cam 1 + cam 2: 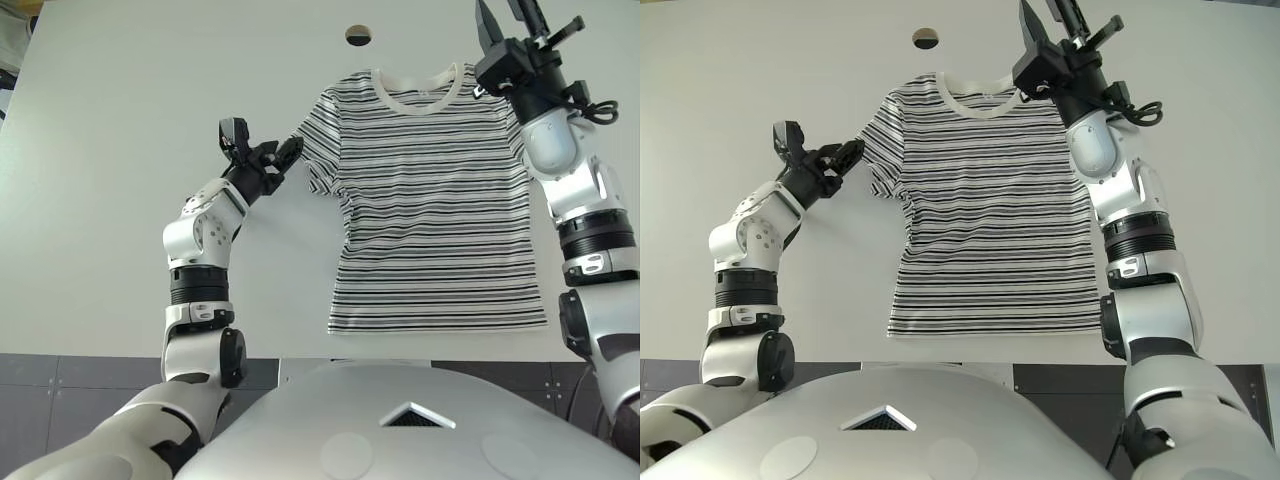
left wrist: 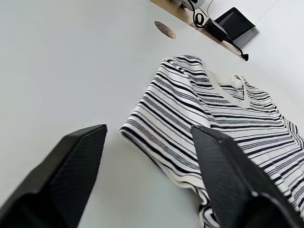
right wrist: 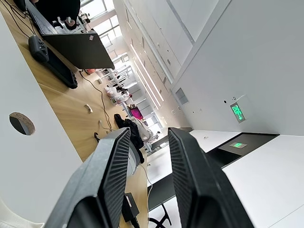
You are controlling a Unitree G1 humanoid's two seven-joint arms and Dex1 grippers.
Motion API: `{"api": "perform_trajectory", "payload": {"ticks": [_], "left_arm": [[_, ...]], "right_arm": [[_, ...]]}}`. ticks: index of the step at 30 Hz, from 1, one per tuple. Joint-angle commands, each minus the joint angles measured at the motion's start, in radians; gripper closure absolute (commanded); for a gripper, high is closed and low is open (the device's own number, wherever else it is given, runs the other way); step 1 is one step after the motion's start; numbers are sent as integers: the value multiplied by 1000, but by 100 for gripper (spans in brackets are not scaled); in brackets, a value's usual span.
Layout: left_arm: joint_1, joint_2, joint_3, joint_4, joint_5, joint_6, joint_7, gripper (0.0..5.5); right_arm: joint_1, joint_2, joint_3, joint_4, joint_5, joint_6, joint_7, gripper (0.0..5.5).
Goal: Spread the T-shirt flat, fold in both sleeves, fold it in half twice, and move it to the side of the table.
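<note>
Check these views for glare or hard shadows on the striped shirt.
Left eye view: even, soft light on the T-shirt and table, no glare. Left wrist view: a faint shadow under the sleeve edge by the left gripper. Right wrist view: the right gripper looks dark against a bright, window-lit room.

the room is bright, and the light falls soft and even from above. the white table (image 1: 110, 260) shows no hard glare. the t-shirt (image 1: 430, 200) lays only a thin, pale shadow along its hem. the far windows (image 3: 102, 12) look almost white, and a green sign (image 3: 236, 111) glows.
</note>
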Motion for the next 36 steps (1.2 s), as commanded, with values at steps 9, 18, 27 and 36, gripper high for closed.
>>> {"api": "perform_trajectory", "payload": {"ticks": [9,18,27,36], "left_arm": [[-81,-28,-45,290,97,-63,22,203],[-78,-24,-46,324,106,-85,12,310],[22,28,-134,219,165,-34,-19,454],[51,19,-143,113,141,26,-23,538]], "right_arm": [[-4,10,5,-2,4,1,16,403],[1,11,3,-9,6,1,21,403],[0,12,3,-11,6,3,24,403],[-8,21,5,-6,4,2,25,403]]}}
